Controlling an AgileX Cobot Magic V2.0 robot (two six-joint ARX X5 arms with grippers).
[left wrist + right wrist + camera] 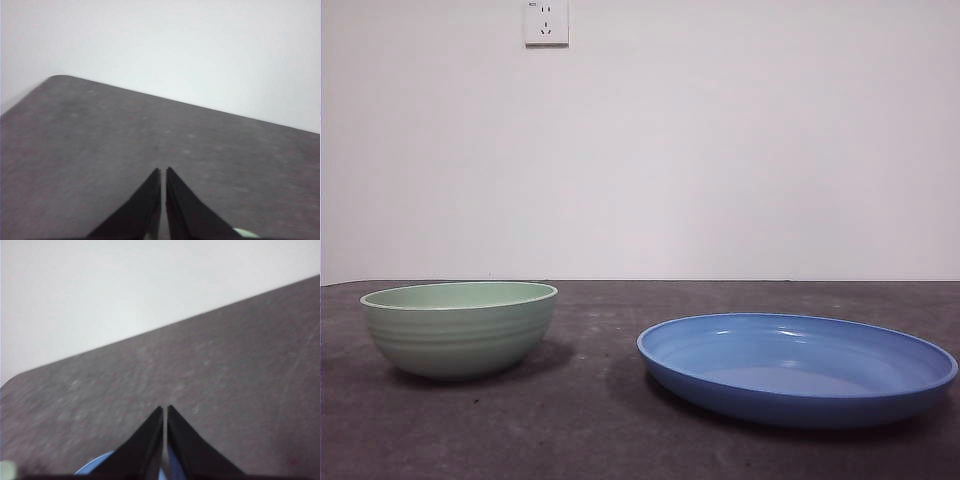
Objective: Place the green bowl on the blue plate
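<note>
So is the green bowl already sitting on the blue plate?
No, the green bowl stands on the table by itself, well apart from the blue plate, which holds nothing.

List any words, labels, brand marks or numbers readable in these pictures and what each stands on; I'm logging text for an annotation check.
No readable text in any view.
Wall socket: a small dark mark near its top edge, too small to read.
Green bowl: plain, only ridges.
Blue plate: plain, no print.
Table: speckled surface, no markings.
Left hand and right hand: plain black, no labels.
</note>
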